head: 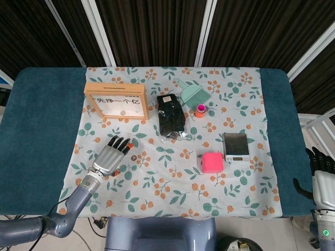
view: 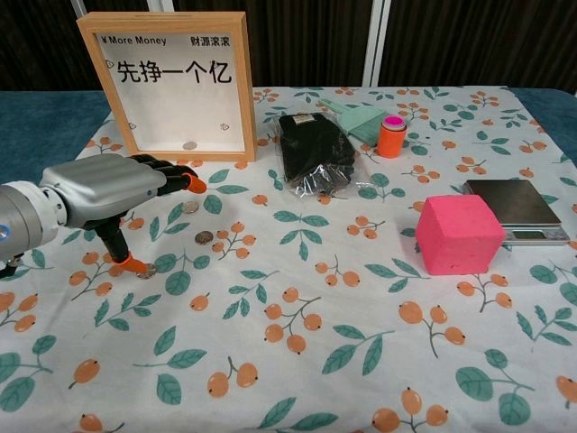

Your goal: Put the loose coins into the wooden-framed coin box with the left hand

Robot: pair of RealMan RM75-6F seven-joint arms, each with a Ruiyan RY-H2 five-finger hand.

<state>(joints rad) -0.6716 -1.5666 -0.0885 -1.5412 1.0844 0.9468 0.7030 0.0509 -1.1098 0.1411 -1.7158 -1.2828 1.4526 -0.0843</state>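
Right now your left robot hand (view: 108,189) hovers in front of the wooden-framed coin box (view: 168,84), fingers spread apart and holding nothing, thumb tip down beside one loose coin (view: 146,271). Two more coins (view: 205,237) lie on the flowered cloth (view: 297,361) in front of the coin box, just past your fingertips; another coin sits inside the box behind its glass. To the right of the coin box lies a black packet (view: 311,153). Your right robot hand (head: 322,178) is far to the right of the coin box, off the bench edge, fingers spread.
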